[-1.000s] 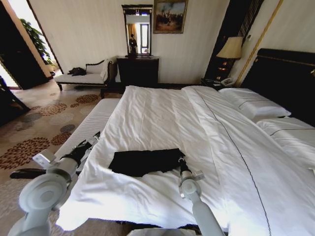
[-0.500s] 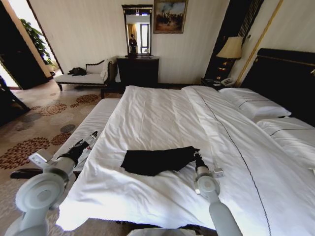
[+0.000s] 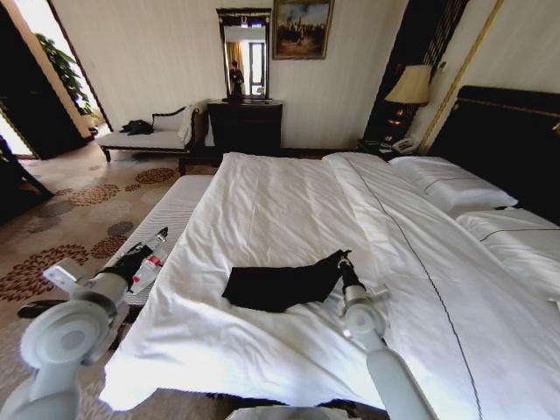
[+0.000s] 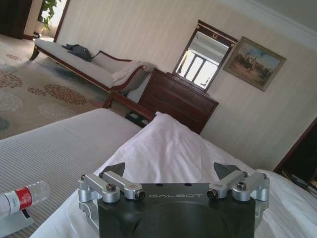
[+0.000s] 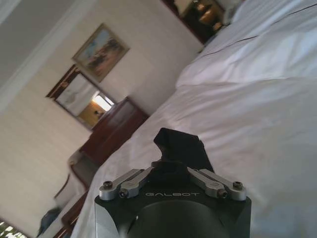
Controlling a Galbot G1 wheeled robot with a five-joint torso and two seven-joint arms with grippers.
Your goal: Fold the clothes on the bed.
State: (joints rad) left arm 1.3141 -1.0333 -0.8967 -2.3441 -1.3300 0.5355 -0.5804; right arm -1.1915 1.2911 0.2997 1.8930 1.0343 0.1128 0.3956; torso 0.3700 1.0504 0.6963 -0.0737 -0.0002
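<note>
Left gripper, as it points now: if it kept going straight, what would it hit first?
Probably the white duvet of the bed: the open left gripper hangs beside the bed's edge, fingers aimed across the bedding toward the dark wooden dresser. Depth is unclear, so it might skim above.

The right gripper (image 5: 171, 168) has its fingertips buried in the black T-shirt (image 3: 282, 284), so they cannot be seen. The white lettering of the shirt is hidden in its folds. Beside the left gripper (image 4: 170, 171), the water bottle (image 4: 20, 197) is cut by the picture edge.
</note>
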